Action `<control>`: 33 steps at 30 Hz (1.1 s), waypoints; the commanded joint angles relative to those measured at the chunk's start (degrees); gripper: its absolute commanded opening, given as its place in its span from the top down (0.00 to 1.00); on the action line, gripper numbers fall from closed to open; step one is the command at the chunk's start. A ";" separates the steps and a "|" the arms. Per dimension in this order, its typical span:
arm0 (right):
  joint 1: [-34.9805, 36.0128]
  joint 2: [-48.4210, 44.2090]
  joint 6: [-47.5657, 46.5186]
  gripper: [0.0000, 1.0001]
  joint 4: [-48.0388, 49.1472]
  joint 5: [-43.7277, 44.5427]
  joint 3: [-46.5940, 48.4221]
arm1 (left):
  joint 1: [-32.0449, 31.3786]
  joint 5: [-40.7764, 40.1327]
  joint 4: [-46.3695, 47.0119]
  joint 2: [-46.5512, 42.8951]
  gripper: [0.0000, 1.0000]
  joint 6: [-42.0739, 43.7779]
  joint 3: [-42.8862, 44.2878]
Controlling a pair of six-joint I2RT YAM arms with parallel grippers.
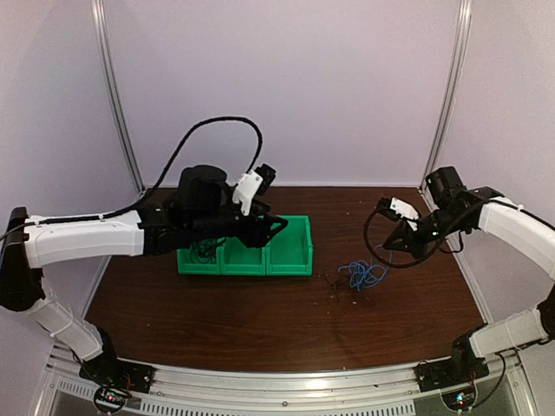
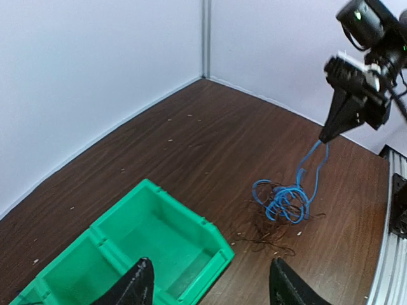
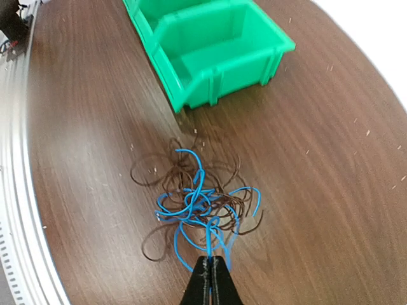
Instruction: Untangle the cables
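The cables (image 1: pixel 362 276) lie in a small tangle on the brown table, right of the bins. A bright blue cable (image 3: pixel 191 202) is looped through thin dark cables (image 3: pixel 151 170). My right gripper (image 3: pixel 210 260) is shut on a strand of the blue cable, which rises from the pile to its tips. In the left wrist view that strand (image 2: pixel 313 159) hangs slack under the right gripper (image 2: pixel 324 136). My left gripper (image 2: pixel 210 264) is open and empty, hovering over the green bin (image 2: pixel 191 213), well left of the tangle (image 2: pixel 286 202).
A row of green bins (image 1: pixel 290 260) stands mid-table, its right end (image 3: pixel 216 82) a short way from the tangle. White walls enclose the table at the back and sides. A metal rail (image 3: pixel 16 190) runs along the near edge.
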 commanded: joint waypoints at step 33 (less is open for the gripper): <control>3.26 -7.29 -0.20 1.00 -18.18 -25.90 39.85 | -14.70 -13.62 34.41 49.86 0.58 -18.32 27.86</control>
